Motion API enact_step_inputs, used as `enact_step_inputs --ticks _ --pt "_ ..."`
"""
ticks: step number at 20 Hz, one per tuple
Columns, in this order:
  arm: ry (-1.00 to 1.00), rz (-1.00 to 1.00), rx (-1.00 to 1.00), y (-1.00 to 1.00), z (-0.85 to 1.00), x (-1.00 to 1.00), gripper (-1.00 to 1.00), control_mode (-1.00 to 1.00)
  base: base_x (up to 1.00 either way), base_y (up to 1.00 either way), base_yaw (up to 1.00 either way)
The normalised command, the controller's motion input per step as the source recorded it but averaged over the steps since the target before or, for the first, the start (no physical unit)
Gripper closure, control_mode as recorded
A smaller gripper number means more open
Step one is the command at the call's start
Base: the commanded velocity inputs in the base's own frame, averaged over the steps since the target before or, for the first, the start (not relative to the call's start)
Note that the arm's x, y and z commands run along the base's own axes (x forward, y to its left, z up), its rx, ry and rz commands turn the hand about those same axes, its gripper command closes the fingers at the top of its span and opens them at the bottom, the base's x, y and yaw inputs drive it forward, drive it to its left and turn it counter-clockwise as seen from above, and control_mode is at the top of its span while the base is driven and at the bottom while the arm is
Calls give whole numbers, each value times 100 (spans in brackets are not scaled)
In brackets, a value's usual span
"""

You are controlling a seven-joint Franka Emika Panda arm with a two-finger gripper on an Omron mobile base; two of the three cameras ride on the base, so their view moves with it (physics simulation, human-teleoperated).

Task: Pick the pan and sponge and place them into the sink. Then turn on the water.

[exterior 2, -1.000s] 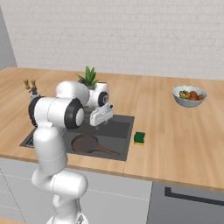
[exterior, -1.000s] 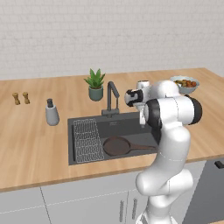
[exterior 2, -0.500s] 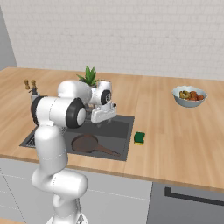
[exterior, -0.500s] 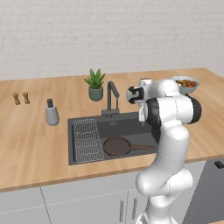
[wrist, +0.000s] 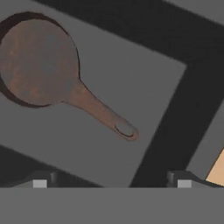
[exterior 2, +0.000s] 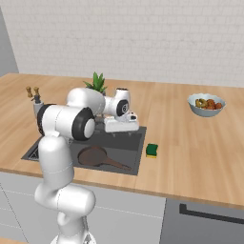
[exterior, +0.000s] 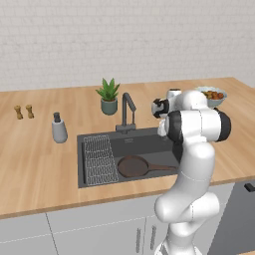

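Observation:
The dark brown pan (exterior: 132, 166) lies flat on the floor of the sink (exterior: 99, 184), its long handle pointing right. In the hand view the pan (wrist: 37, 61) is at the upper left, with its handle running down toward the middle. My gripper (exterior: 163, 133) hangs open and empty above the right part of the basin, clear of the pan; its fingertips (wrist: 39, 181) stand far apart. The green and yellow sponge (exterior 2: 152, 150) rests on the counter just right of the sink (exterior 2: 138, 164). From the right base view, my gripper (exterior 2: 121, 132) hovers over the basin's back right. No stream runs from the faucet (exterior: 127, 112).
A wire rack (exterior: 98, 159) fills the sink's left part. Behind it stand a potted plant (exterior: 108, 95), a grey soap dispenser (exterior: 59, 128) and two small shakers (exterior: 24, 111). A bowl of food (exterior 2: 206, 104) sits at the far right on the wooden counter (exterior 2: 200, 152).
My hand has drifted a little to the right over the sink, staying open. The pan and sponge have not moved.

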Motion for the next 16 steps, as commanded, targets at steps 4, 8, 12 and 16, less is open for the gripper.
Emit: enact_step_inputs --ticks 4,8,12,16 --pt "0 -2 -1 0 0 0 -100 -100 0 0 0" --pt "-3 -4 0 -33 0 0 -100 -100 0 0 0" --pt "-10 -14 0 -73 0 0 -100 -100 0 0 0" --pt "-5 -14 0 -73 0 0 -100 -100 0 0 0"
